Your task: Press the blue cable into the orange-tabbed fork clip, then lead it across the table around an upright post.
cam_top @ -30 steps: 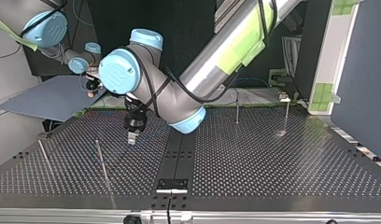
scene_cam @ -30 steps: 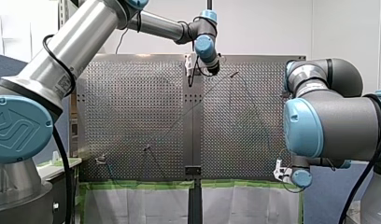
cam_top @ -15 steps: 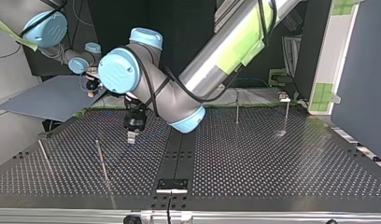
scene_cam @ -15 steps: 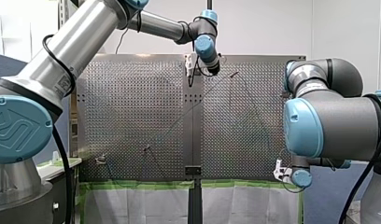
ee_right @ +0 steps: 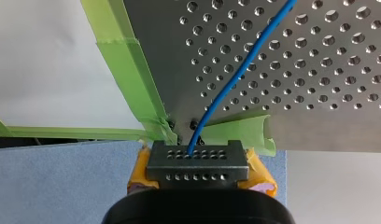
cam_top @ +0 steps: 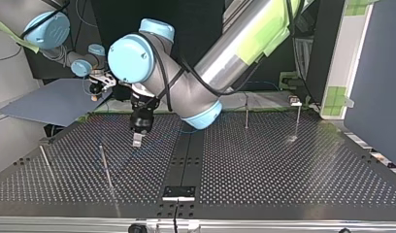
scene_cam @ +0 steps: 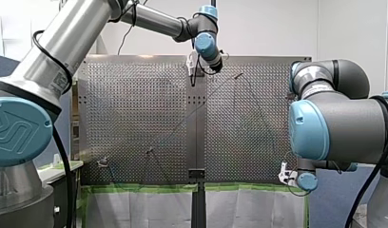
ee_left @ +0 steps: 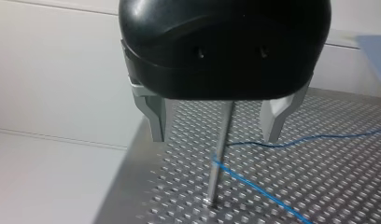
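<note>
Nearest, at the near right corner of the worktop (ee_right: 319,70), my right gripper (ee_right: 196,150) has its fingers clamped on the cable (ee_right: 235,79), with yellow pads (ee_right: 259,171) showing on either side. It hangs just off the edge, beside the green tape (ee_right: 132,70). The cable runs straight out of it and away over the holes.

Along the near edge to the left sits the clip (scene_cam: 102,162). It's too small for me to tell whether the cable lies in it. Just right of the clip stands the near post (scene_cam: 149,151), a thin upright rod.

Farthest out, about mid-width, my left gripper (ee_left: 214,139) hangs above the worktop with its metal fingers (ee_left: 156,116) apart, holding nothing. The post (ee_left: 219,154) stands ahead of it and shows between the fingers, touched by neither. The cable meets that post low on its shaft and bends there. Both runs lead off to the same side across the worktop, one lying flat and the other slightly lifted where it leaves the shaft.
</note>
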Robot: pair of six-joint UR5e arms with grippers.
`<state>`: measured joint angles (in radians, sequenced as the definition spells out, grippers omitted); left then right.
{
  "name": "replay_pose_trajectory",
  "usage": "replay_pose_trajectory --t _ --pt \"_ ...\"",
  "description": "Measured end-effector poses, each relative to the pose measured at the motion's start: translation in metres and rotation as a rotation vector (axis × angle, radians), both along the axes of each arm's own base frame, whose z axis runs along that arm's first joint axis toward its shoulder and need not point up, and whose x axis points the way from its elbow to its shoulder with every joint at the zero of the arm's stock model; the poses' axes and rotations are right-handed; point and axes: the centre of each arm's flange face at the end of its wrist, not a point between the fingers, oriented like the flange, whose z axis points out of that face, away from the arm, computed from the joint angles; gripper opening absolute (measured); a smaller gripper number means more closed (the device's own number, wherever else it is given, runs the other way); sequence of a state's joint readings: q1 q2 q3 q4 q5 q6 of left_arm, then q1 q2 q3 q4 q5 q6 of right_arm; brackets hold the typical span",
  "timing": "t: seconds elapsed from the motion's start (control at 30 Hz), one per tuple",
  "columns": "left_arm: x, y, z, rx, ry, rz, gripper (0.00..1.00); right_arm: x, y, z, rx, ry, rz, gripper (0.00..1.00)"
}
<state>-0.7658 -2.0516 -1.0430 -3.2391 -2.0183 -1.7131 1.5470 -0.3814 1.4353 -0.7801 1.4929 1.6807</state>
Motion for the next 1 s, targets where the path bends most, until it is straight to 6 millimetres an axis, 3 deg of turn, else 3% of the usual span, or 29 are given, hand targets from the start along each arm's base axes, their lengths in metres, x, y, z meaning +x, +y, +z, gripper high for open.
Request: replay_pose_trajectory --t 0.7,1.0 --pt "-0.057 0.028 0.051 -0.257 -0.102 -0.083 1.0 0.0 0.0 0.0 0.0 0.004 0.0 0.0" --pt "-0.071 0.026 0.028 -0.28 -0.111 -0.101 1.0 0.0 0.0 0.0 0.0 0.004 0.0 0.0"
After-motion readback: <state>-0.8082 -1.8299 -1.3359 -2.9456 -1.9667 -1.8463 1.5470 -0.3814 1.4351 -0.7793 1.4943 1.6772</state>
